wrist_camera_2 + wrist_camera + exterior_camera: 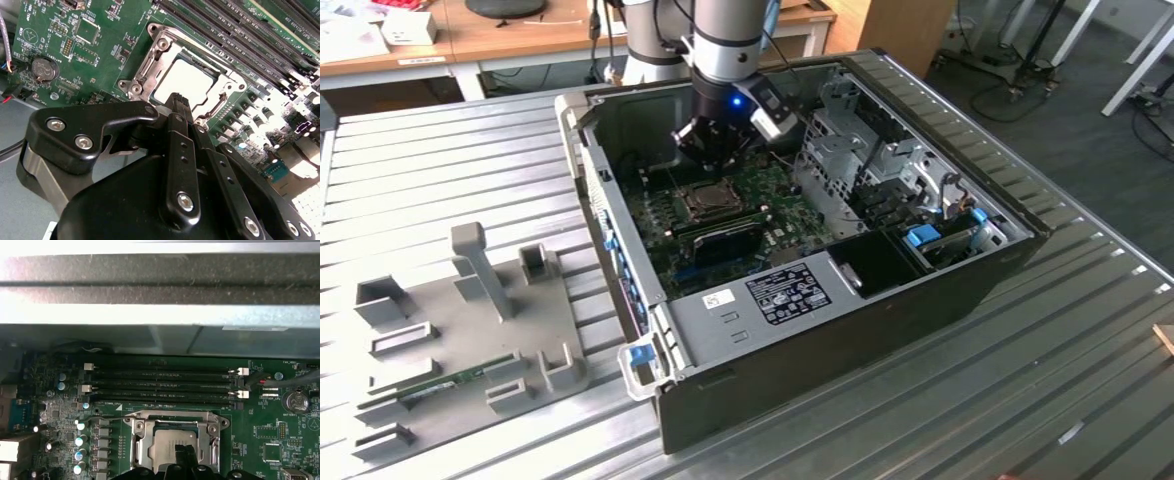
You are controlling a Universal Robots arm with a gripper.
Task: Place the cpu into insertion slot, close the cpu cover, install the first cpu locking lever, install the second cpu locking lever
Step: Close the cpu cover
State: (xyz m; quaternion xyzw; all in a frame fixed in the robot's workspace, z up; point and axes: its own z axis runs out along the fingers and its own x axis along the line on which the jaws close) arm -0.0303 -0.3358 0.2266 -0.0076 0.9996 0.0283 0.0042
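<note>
Here the gripper (179, 101), clenched on nothing, is poised over the cover (146, 64); if lowered off-line, the cpu (182, 82) could be scratched

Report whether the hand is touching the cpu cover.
Cannot tell. In the second wrist view the hand overlaps the near edge of the cover, hiding any contact or gap there.

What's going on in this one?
A robot arm reaches into an open computer case, with its gripper over the insertion slot on the green motherboard. The cpu already sits in the slot, and the cpu cover lies flat around it. The jaws are shut with nothing visible between them, and their tips are at the cover's edge.
</note>
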